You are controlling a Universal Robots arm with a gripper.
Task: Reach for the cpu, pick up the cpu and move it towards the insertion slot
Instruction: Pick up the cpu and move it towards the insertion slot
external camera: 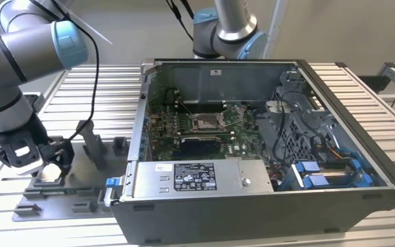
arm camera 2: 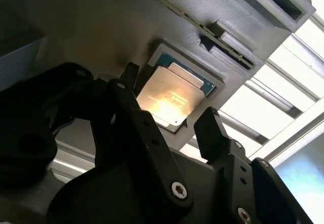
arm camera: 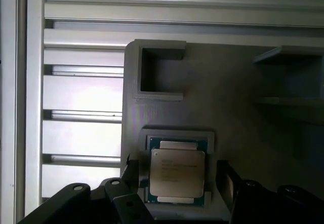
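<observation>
The cpu [arm camera: 177, 178] lies flat in the pocket of a grey fixture plate [arm camera: 228, 107] on the worktop [arm camera: 81, 133], the end effector [arm camera 2: 169, 96] spread astride it without pinching; an off-centre squeeze could jam it against the pocket rim, and the computer case [external camera: 252, 216] wall stands before the insertion slot [external camera: 204, 122].

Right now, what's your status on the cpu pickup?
Gripper open, fingers either side of the cpu, not gripping. Cpu flat in grey fixture pocket. Nothing between fingers and cpu. Insertion slot off in the computer case.
</observation>
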